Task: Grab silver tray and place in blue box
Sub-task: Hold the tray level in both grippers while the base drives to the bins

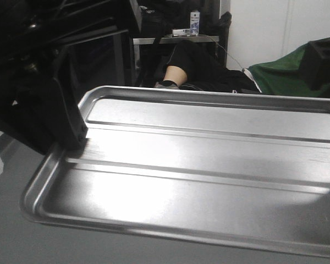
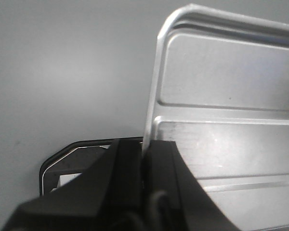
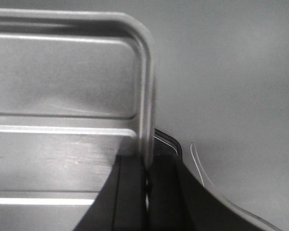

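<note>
Tray (image 1: 209, 165) sat nearest the front camera and filled most of that view, long side across, near rim at 6 o'clock. Left gripper (image 1: 76, 138) had the short rim at the tray's 9 o'clock end. In the left wrist view we saw both jaws closed narrow on that rim, one inside the lip and one outside. Right gripper (image 3: 147, 166) did the same at the 3 o'clock end, jaws pinched tight on the rim's edge. In the front view that end ran off frame, so we had only the wrist view for it.

The grey table (image 2: 62, 72) looked blurred and well below in both wrist views, so we judged the tray lifted clear and carried level between the two arms. A dark slab (image 2: 77, 156) showed under the left jaws; we could not tell what it was.

The box was in none of the views. We put the step at transport: grasp done, placing not yet done.

The next move calls for both arms travelling together at matched pace, grip kept, tray kept flat. Then bring it over the box, align long side with long side and lower before letting go.

Background at 12 o'clock: a bottle (image 1: 194, 22). At 2 o'clock: green cloth (image 1: 280, 77).
</note>
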`<state>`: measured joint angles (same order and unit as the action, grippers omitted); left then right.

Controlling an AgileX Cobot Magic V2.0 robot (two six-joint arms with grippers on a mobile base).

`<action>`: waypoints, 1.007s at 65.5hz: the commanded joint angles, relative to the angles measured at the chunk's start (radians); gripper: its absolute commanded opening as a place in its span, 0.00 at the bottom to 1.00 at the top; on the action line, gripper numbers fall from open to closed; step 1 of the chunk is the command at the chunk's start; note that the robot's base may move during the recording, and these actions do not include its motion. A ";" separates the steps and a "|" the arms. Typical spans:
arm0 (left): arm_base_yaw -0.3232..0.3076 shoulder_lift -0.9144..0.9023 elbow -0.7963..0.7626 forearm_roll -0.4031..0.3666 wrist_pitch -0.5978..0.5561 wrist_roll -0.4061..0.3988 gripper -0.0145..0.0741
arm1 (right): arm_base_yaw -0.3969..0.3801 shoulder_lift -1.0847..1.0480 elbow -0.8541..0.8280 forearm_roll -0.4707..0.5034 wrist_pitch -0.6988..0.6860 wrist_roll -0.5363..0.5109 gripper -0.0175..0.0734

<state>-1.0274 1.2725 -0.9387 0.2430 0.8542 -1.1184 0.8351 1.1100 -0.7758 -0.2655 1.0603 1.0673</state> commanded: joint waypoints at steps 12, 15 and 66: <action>0.006 -0.031 -0.022 0.093 0.080 -0.020 0.05 | -0.008 -0.016 -0.015 -0.087 0.202 -0.011 0.25; 0.006 -0.031 -0.022 0.093 0.080 -0.020 0.05 | -0.008 -0.016 -0.015 -0.087 0.202 -0.011 0.25; 0.006 -0.031 -0.022 0.093 0.080 -0.020 0.05 | -0.008 -0.016 -0.015 -0.087 0.202 -0.011 0.25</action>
<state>-1.0274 1.2725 -0.9387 0.2430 0.8483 -1.1167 0.8351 1.1100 -0.7758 -0.2655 1.0639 1.0673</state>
